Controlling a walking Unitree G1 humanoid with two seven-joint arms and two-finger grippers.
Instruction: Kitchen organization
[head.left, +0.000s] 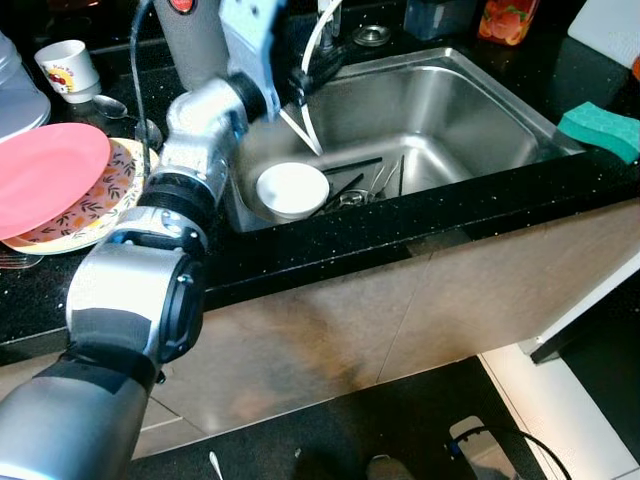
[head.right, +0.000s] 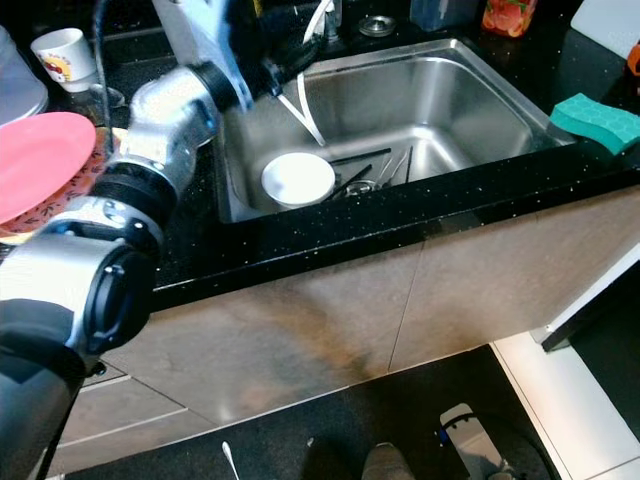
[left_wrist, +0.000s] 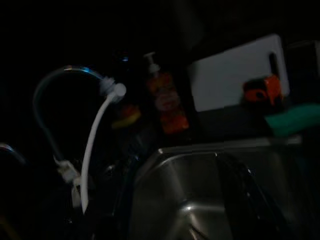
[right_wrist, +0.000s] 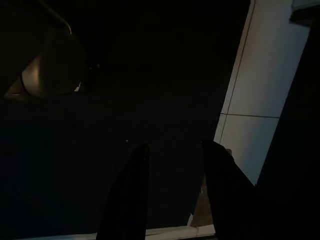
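Right gripper (right_wrist: 172, 195) hanging idle over dark floor, fingers spread, nothing between them. Left arm (head.left: 150, 290) reaching up over black counter (head.left: 330, 235) toward sink's back-left corner; left gripper (head.left: 315, 65) near white hose (head.left: 300, 120) by the tap, finger state can't tell. Steel sink (head.left: 470, 110) set in counter; white bowl (head.left: 292, 190) at its front-left, dark utensils (head.left: 370, 180) just beside on the sink floor. Pink plate (head.left: 45, 175) stacked on floral plate (head.left: 105, 200) left of sink. Green sponge (head.left: 600, 130) on counter right of sink. Mug (head.left: 68, 68) far back left, orange bottle (head.left: 508, 18) behind sink.
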